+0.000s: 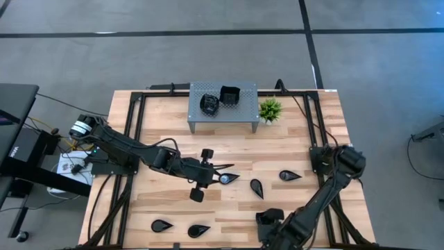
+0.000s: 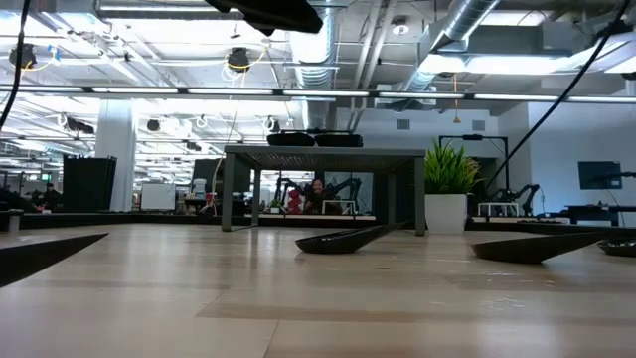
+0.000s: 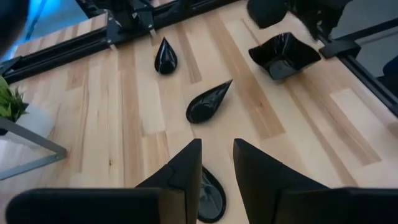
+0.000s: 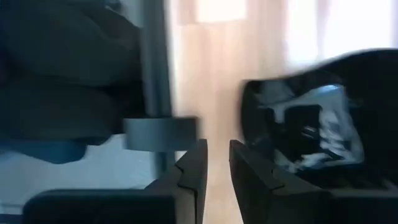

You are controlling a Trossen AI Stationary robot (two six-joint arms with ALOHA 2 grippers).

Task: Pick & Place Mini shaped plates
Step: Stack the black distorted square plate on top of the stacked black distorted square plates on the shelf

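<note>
Several glossy black mini plates lie flat on the wooden table: teardrops (image 1: 256,187), (image 1: 289,176), (image 1: 161,226), (image 1: 198,230). My left gripper (image 1: 223,171) is open and hovers well above another teardrop plate (image 3: 210,198), which shows between and under its fingers. Ahead of it lie two teardrops (image 3: 208,102), (image 3: 165,56) and a wavy-edged square dish (image 3: 285,55). My right gripper (image 4: 217,158) is open by a narrow gap at the near edge, beside that same square dish (image 4: 311,124). Two dishes (image 1: 210,103), (image 1: 229,96) sit on the grey stand (image 1: 243,114).
A small green potted plant (image 1: 269,110) stands at the right end of the grey perforated stand. A black frame (image 1: 132,118) runs around the table's edges. Bare wood lies between the stand and the plates. In the low view two plates (image 2: 343,240), (image 2: 537,247) lie before the stand.
</note>
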